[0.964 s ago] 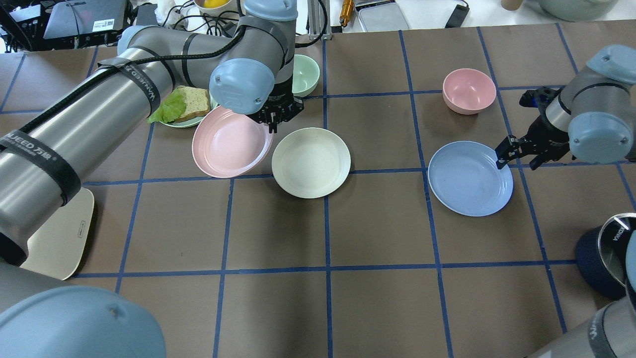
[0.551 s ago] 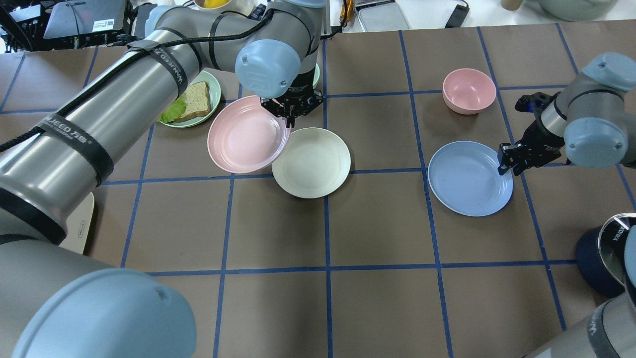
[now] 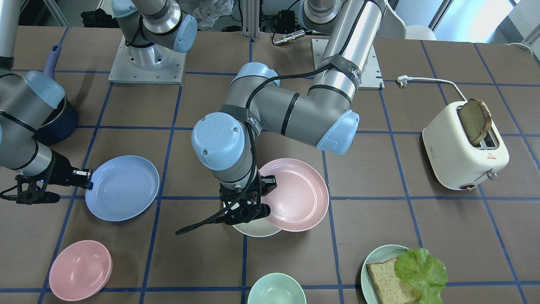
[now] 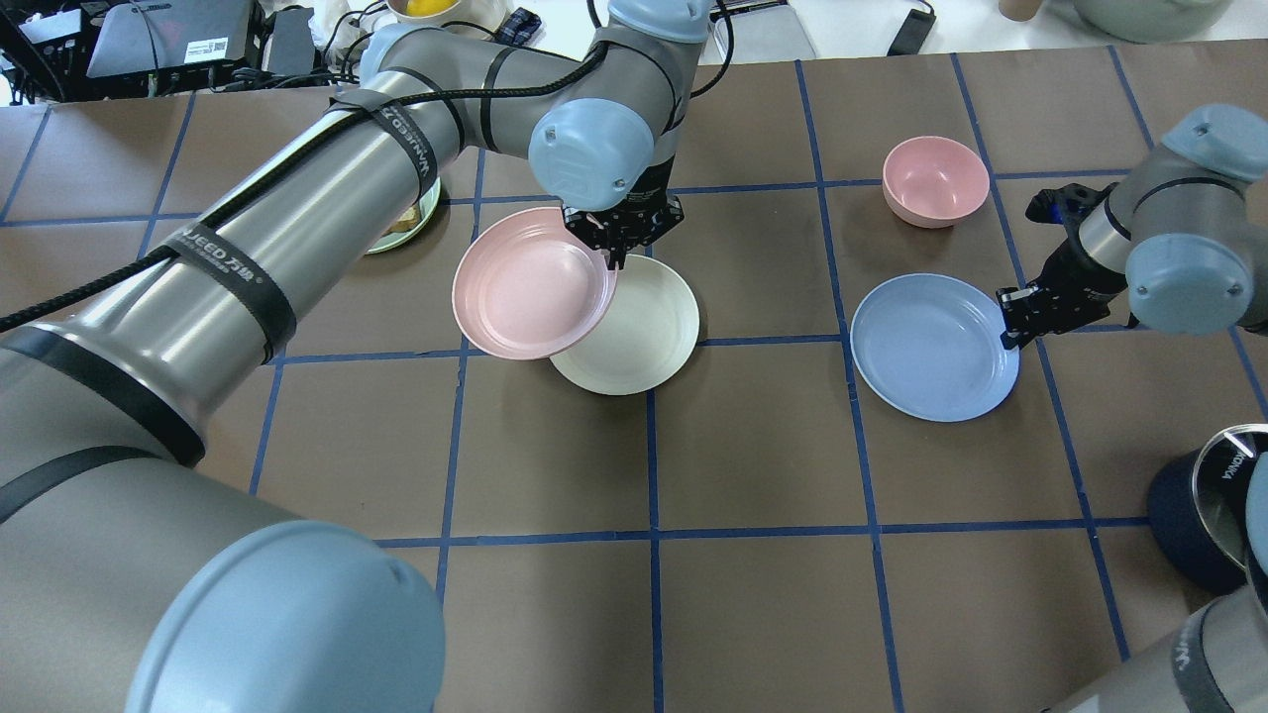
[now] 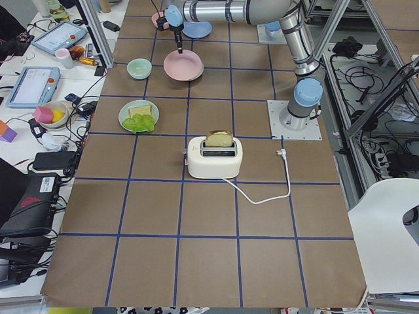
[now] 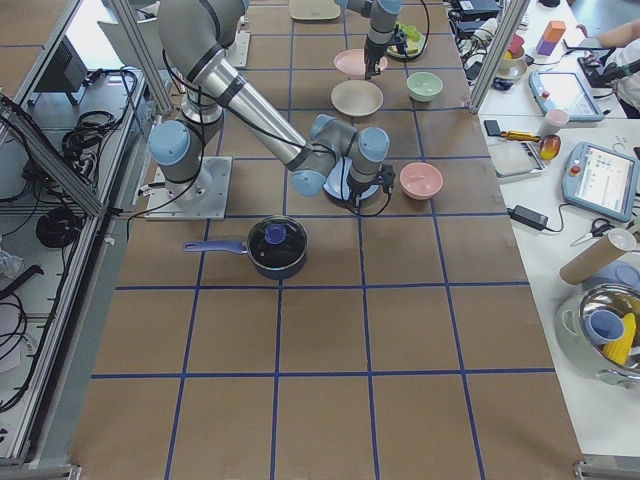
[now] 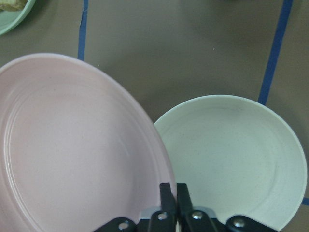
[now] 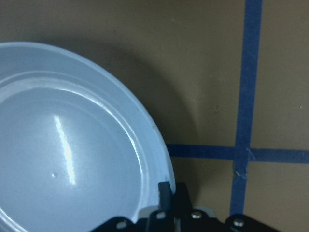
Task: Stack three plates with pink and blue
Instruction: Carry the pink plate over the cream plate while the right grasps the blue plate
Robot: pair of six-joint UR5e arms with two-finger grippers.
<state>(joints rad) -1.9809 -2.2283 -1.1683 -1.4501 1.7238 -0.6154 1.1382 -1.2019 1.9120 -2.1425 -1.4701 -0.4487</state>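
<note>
My left gripper (image 4: 616, 253) is shut on the rim of the pale pink plate (image 4: 530, 282) and holds it tilted above the table. The plate overlaps the left part of the cream-white plate (image 4: 644, 327), which lies flat. In the left wrist view the gripper (image 7: 173, 193) pinches the pink plate (image 7: 72, 154), with the cream plate (image 7: 231, 150) below it to the right. My right gripper (image 4: 1010, 322) is shut on the right rim of the light blue plate (image 4: 931, 347). The right wrist view shows the gripper (image 8: 169, 193) gripping that rim (image 8: 63, 145).
A pink bowl (image 4: 935, 180) stands behind the blue plate. A mint bowl (image 3: 276, 289) and a teal plate with bread and lettuce (image 3: 400, 278) lie beyond the pink plate. A toaster (image 3: 464, 152) stands on the robot's far left. A dark pot (image 4: 1199, 515) stands at the right.
My left gripper has carried the pink plate to the right, so that it now overlaps the cream plate. My right gripper has shut on the blue plate's rim, and the plate has shifted slightly.
</note>
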